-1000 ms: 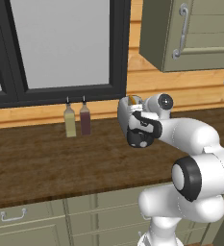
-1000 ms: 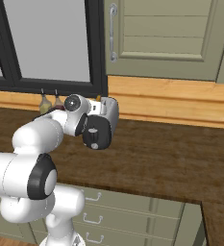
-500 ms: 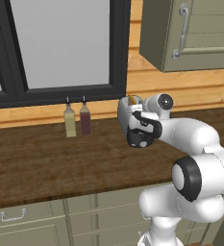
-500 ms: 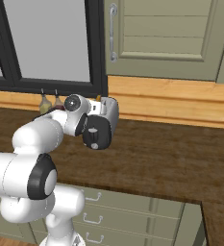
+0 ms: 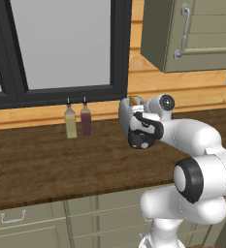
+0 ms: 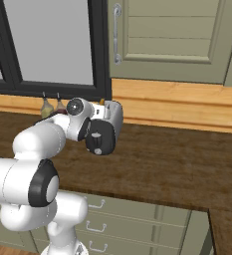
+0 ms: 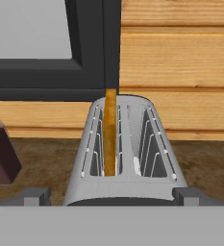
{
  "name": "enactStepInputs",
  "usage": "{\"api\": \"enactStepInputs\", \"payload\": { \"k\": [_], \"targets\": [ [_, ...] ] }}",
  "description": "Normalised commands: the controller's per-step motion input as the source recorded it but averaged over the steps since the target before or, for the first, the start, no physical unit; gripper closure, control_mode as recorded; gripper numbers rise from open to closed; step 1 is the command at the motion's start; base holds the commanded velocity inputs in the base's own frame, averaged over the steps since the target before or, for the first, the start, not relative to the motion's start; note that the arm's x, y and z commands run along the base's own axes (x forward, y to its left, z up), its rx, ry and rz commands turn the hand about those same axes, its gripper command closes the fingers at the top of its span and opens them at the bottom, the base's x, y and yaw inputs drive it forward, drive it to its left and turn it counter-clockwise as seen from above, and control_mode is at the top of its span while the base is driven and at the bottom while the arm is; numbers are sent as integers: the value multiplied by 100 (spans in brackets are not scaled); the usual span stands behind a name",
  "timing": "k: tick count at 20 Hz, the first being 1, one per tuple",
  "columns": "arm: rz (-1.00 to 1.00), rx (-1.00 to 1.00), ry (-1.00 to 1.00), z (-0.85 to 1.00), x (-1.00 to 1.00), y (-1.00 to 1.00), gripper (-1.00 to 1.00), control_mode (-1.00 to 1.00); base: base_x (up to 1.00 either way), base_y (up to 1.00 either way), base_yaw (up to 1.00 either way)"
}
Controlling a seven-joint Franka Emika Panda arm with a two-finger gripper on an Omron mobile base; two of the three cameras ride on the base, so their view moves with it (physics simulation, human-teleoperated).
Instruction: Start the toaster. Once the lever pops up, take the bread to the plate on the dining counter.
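- The toaster (image 7: pixel 125 158) sits at the back of the dark wood worktop (image 5: pixel 46 160), right against the wooden wall boards under the black window frame (image 5: pixel 120 48).
- From the hand view we look straight along its top: two long slots, side by side.
- The bread (image 7: pixel 110 134) stands upright on edge in the left slot, its brown crust poking up above the toaster's top; the right slot shows bare wire guides.
- The gripper (image 7: pixel 111 196) is right at the near end of the toaster, one grey finger tip (image 7: pixel 31 196) to each side of the body.
- The tips stand wide apart, wider than the toaster, so the gripper is spread and grasps nothing.
- In the left base view the arm's hand covers most of the toaster (image 5: pixel 125 114); a sliver of bread (image 5: pixel 133 100) peeks over it.
- Two slim bottles (image 5: pixel 77 122), one yellowish, one dark red, stand just left of the toaster along the wall.
- A grey-green wall cabinet (image 5: pixel 192 34) hangs above to the right.
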Motion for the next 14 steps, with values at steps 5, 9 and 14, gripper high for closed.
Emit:
{"api": "enactStepInputs", "payload": {
  "k": [5,9,14],
  "targets": [
    [0,0,0,0,0,0,-100,-100,0,0,0],
    [0,0,0,0,0,0,-100,-100,0,0,0],
    [0,0,0,0,0,0,-100,-100,0,0,0]
  ]
}}
